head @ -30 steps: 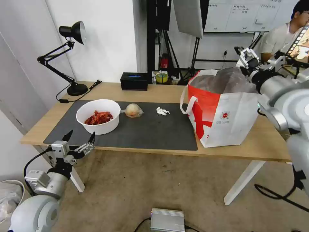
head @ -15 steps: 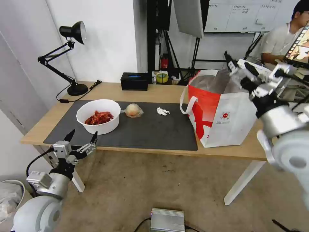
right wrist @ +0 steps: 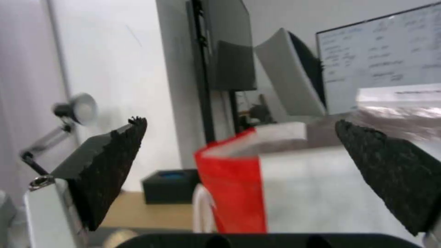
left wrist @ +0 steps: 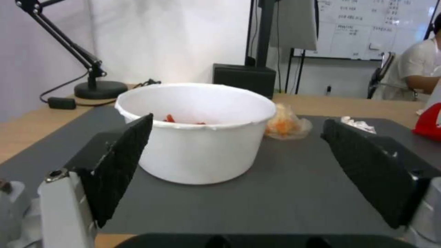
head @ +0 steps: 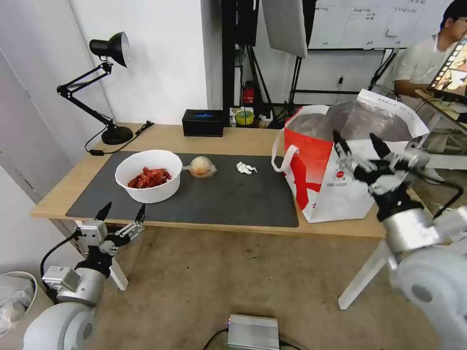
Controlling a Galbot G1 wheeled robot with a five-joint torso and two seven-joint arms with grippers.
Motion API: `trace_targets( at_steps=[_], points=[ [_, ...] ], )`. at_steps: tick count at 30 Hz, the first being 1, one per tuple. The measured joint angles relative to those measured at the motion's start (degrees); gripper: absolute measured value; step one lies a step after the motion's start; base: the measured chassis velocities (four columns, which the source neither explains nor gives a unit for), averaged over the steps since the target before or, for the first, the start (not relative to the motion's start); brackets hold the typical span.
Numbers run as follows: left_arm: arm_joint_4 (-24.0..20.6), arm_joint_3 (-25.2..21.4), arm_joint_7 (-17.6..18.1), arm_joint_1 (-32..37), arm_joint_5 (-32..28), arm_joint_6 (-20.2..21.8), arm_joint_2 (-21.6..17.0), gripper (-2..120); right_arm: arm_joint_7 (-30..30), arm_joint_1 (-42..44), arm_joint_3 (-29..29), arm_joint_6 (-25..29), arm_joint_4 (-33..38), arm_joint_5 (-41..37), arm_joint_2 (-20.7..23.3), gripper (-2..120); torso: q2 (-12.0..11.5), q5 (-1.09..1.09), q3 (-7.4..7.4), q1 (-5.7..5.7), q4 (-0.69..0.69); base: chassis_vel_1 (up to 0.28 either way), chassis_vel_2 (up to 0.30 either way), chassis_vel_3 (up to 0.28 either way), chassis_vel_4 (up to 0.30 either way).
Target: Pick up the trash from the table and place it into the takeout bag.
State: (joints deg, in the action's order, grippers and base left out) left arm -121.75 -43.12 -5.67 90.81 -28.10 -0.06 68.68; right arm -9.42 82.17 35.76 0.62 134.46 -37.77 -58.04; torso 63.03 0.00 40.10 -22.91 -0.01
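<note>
On the table's (head: 233, 138) dark mat stand a white bowl of red shells (head: 148, 175) (left wrist: 195, 131), a plastic-wrapped tan lump (head: 201, 166) (left wrist: 285, 123) and a crumpled white tissue (head: 245, 168) (left wrist: 358, 124). The takeout bag (head: 340, 165) (right wrist: 275, 179), white with red panels and foil lining, stands open at the table's right end. My left gripper (head: 121, 212) (left wrist: 239, 165) hangs open and empty just off the front left edge, facing the bowl. In front of the bag's near right corner my right gripper (head: 360, 141) (right wrist: 243, 172) is open and holds nothing.
A black desk lamp (head: 104, 87) stands at the back left corner with its cable on the wood. A black box (head: 203, 122) sits at the back edge. A grey device (head: 253, 332) lies on the floor before the table. A bin (head: 14, 296) is at the far left.
My right arm has swung down from above the bag's far right side to in front of the bag, gripper staying open. The left gripper has sunk slightly but is still above table height.
</note>
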Motion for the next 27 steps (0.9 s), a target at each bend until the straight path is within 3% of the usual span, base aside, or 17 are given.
trace_targets(
  at_steps=[10, 27],
  points=[
    [2.51, -0.63, -3.06, 1.09, 0.03, -3.43, 0.53, 100, 2.42, 7.77, -2.29, 7.97, -4.76, 17.53, -9.87, 100, 0.0, -0.01, 0.0, 0.0, 0.0, 0.0, 0.0, 0.0, 0.0],
    [5.73, -0.37, -5.24, 2.62, 1.82, -6.11, 1.75, 100, 2.33, 10.57, -8.36, 12.65, -13.66, 27.15, -19.65, 100, 0.0, -0.01, 0.0, -0.01, 0.01, 0.0, 0.0, 0.0, 0.0]
  ],
)
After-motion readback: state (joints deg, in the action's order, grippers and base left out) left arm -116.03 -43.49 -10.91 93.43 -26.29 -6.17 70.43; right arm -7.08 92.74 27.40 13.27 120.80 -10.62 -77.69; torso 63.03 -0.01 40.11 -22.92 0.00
